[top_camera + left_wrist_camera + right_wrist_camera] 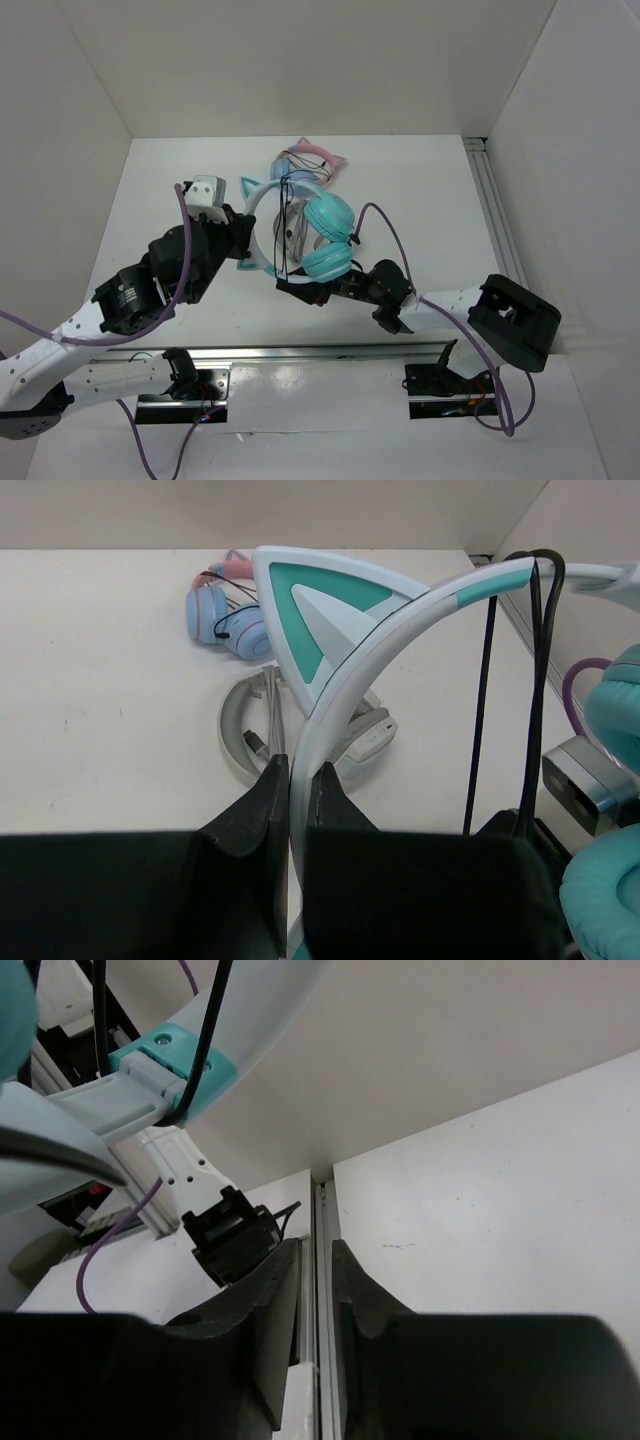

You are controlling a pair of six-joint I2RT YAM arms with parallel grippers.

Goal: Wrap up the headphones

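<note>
Well off side walls point(70, 150): headphones point(328, 215), band point(400, 625) in L pincer point(297, 772).

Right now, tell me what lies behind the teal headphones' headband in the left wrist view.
Grey-white headphones lie behind it, blue-and-pink headphones farther back. The headband covers part of the grey-white pair.

L tool point(297, 780): closed, R tool point(317, 1260): slightly open.
</note>
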